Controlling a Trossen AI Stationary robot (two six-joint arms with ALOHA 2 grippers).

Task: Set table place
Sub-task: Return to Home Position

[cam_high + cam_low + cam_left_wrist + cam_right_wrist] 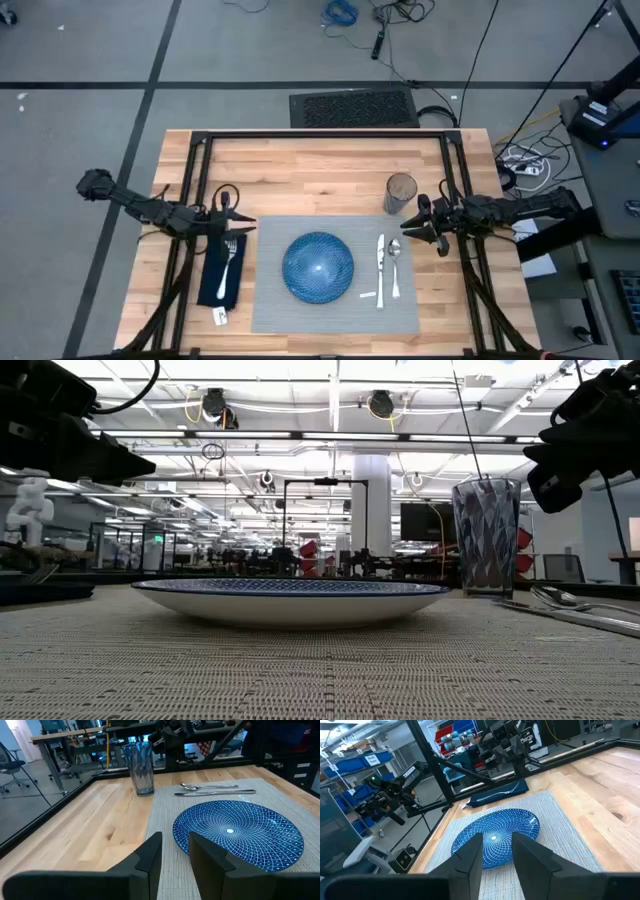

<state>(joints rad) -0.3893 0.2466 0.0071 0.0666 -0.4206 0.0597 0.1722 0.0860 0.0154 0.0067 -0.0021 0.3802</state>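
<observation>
Wooden surface (pixel 330 170) carries a grey placemat (pixel 270 300). Blue plate (pixel 318 266) sits at the placemat's centre. Navy napkin (pixel 212 280) lies just off the placemat's left edge.

Left end effector (pixel 246 225) hovers over the placemat's far left corner, fingers slightly spread, nothing between them. Right end effector (pixel 410 232) hovers over the placemat's far right corner, fingers likewise parted, empty.

Glass (pixel 400 193) stands upright on bare wood just past the placemat's far edge, near its right corner. Knife (pixel 380 262) and spoon (pixel 394 270) lie side by side on the placemat's right part, knife nearer the plate. Fork (pixel 231 255) rests on the napkin.

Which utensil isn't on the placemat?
The fork: it lies on the navy napkin left of the placemat; knife and spoon lie on it, right of the plate.
</observation>
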